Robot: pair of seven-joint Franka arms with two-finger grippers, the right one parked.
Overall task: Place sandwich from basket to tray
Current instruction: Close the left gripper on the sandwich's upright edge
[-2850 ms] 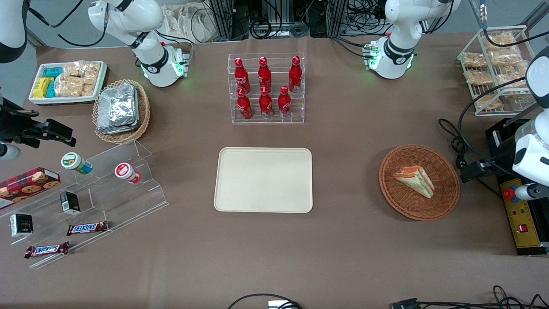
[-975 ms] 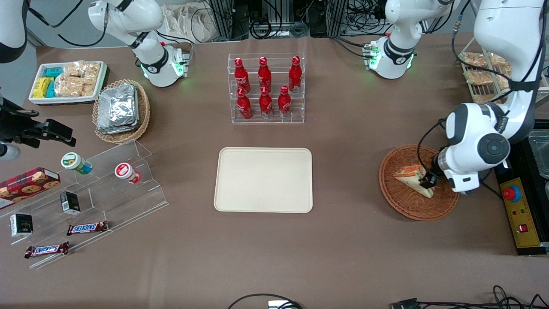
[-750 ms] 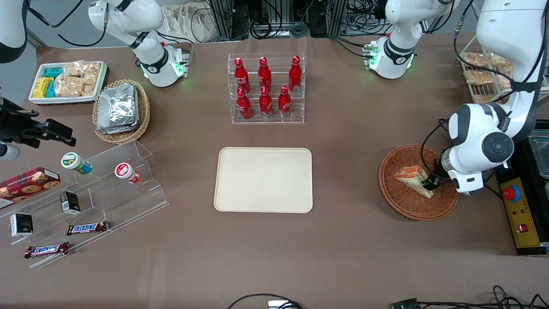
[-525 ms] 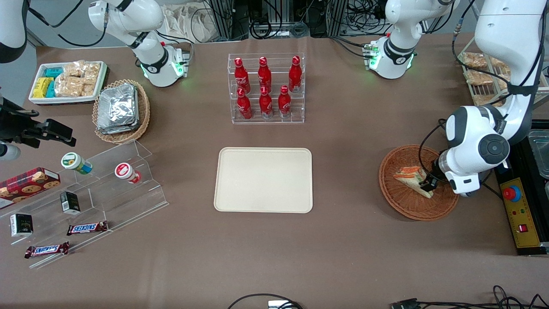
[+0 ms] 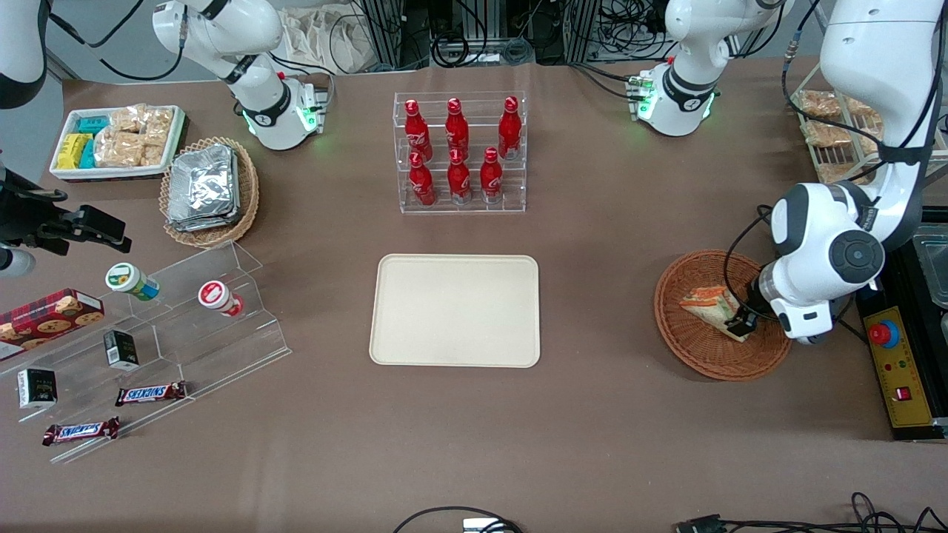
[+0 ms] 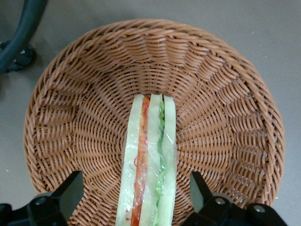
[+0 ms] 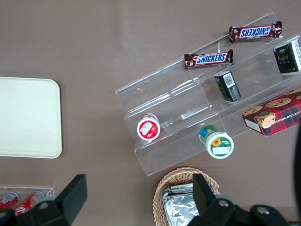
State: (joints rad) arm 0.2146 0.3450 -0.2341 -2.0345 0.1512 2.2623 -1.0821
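Front view: compared with a second ago, the left gripper (image 5: 743, 323) has hardly moved and is still above the round reddish-brown wicker basket (image 5: 696, 354), fingers (image 6: 70, 193) spread wide, hovering over the clear-wrapped triangular sandwich (image 6: 149, 165) without gripping it.

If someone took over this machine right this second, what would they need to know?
Claw: open, above the basket, not yet down beside the sandwich, not yet closed on it.
Sandwich: lying in the basket, toward the working arm's end of the table.
Tray: mid-table, nothing on it.
Under way: the reach to the sandwich.
Left: lower to the sandwich, close on it, lift it, carry it to the tray, release it.
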